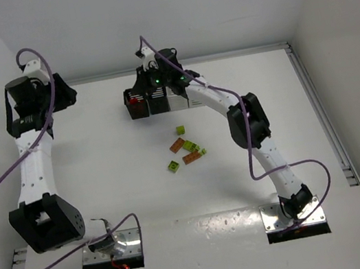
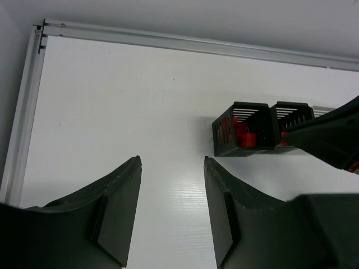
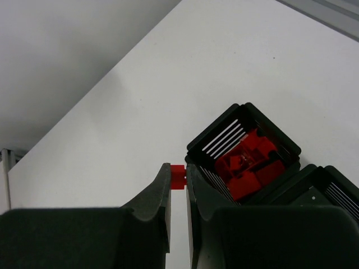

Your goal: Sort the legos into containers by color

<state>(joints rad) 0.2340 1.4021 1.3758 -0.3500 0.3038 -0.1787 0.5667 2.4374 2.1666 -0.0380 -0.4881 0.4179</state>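
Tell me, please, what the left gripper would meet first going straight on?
Probably only the bare white table: the open left gripper aims beside the slatted black bin of red bricks.

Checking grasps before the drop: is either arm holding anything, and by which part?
The right gripper pinches a small red plastic lego brick by its two opposite sides, between its fingers. The left gripper, open, holds nothing.

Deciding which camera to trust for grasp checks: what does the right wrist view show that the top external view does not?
Only right wrist: a red lego pinched between the right gripper's shut jaws, near the black bin. Only top external: loose green and orange legos mid-table, plus the left arm. Both: the black bin holding red legos.
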